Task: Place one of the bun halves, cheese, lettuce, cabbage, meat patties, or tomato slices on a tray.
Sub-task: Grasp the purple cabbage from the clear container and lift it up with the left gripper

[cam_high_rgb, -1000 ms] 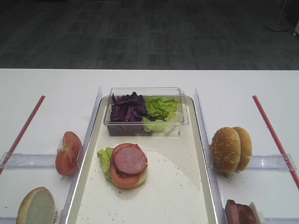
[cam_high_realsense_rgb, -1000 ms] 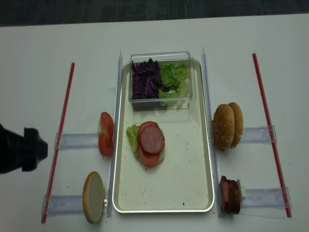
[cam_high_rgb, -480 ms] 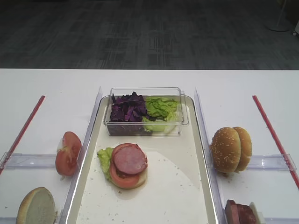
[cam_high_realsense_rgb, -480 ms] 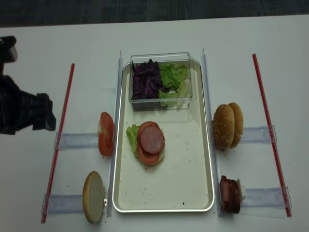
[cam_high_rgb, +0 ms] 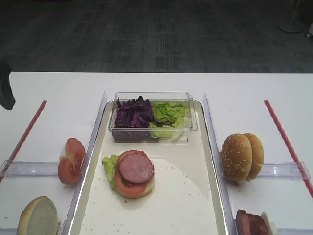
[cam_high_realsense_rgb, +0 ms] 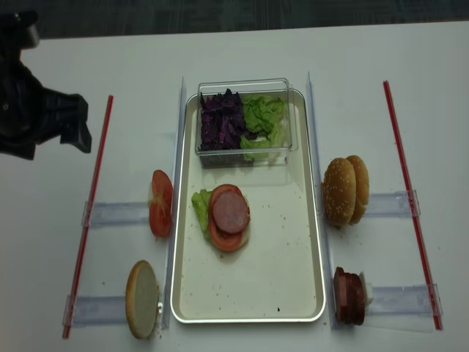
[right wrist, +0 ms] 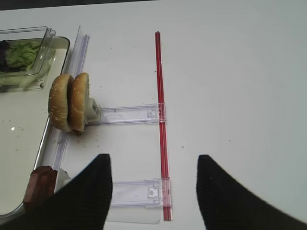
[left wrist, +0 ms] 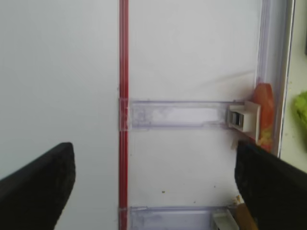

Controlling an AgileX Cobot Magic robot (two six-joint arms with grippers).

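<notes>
Plainly, the ingredients are laid out for easy reach: the tray [cam_high_realsense_rgb: 308,220] sits in the middle of the white surface [cam_high_realsense_rgb: 410,73], with stock parked on clear plastic holders along both of its long sides, so either arm can fetch from its own flank. On the left stand the tomato slices [cam_high_realsense_rgb: 160,203] on edge and a single bun half [cam_high_realsense_rgb: 142,298] showing its pale cut face; on the right stand two sesame bun halves [cam_high_realsense_rgb: 346,190] upright and, nearer the camera, the meat patties [cam_high_realsense_rgb: 349,295], also on edge. A clear plastic box [cam_high_realsense_rgb: 245,119] at the far end of the tray holds the cabbage [cam_high_realsense_rgb: 221,121], dark purple shredded strips heaped on its left side, and ruffled light green lettuce [cam_high_realsense_rgb: 264,119] on its right. A stack is already started on the tray: a lettuce leaf, a tomato slice and a pinkish meat slice [cam_high_realsense_rgb: 229,211] on top. The left gripper [left wrist: 153,184] hangs over the left side of the surface near a red strip [cam_high_realsense_rgb: 89,213], its fingers wide and holding nothing; the right gripper [right wrist: 153,191] hovers over the right side, fingers likewise spread and empty. The cabbage looks like a likely next pick, though that is only a judgement.
</notes>
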